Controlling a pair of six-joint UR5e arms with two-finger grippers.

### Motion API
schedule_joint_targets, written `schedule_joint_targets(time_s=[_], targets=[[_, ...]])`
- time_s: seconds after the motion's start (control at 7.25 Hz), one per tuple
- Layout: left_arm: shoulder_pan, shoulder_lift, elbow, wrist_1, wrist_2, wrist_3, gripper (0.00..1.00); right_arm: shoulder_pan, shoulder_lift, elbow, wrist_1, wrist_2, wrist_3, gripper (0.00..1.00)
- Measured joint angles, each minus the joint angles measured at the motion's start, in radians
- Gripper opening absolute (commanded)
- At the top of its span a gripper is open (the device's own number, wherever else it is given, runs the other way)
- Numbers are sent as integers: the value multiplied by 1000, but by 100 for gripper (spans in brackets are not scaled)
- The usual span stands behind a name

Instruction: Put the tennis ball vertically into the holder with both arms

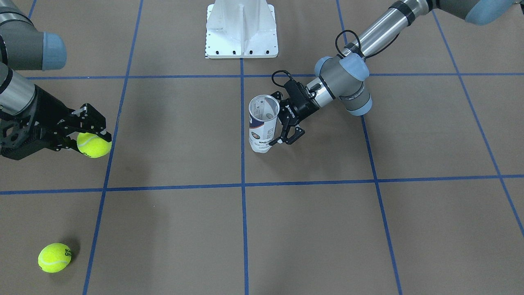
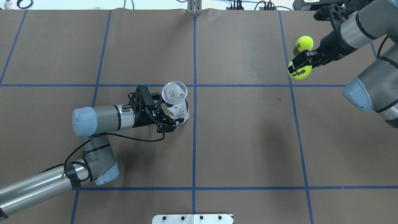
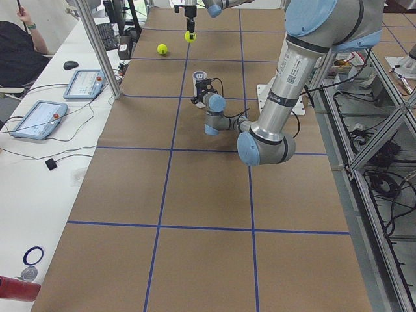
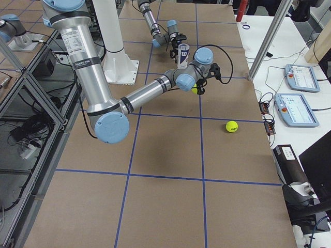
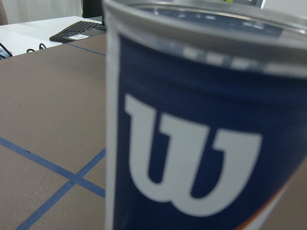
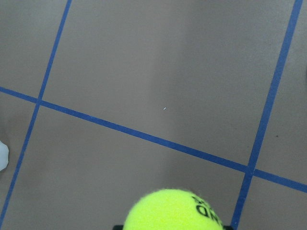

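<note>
Left tool (image 2: 169, 115) wrapped round the tube (image 2: 177, 102), fingers on either side of its label, open, not clamped onto it. Standing upright on the brown worktop (image 2: 242, 140), open end up, right beside a blue tape line (image 2: 194, 149). The big white W up close on the left wrist cam.

Right tool (image 1: 95, 132) pinched onto a tennis ball (image 1: 93, 145), lifted off the worktop, well away from the tube. Second ball (image 1: 55, 257) lying loose near the worktop's corner. White base plate (image 1: 241, 28) on the robot's side.
</note>
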Motion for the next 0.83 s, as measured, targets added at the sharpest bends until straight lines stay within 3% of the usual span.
schedule_joint_targets(time_s=[0.83], targets=[[19,-1,3,2,43,-1,99,-61,115,57,2,49,230,0]])
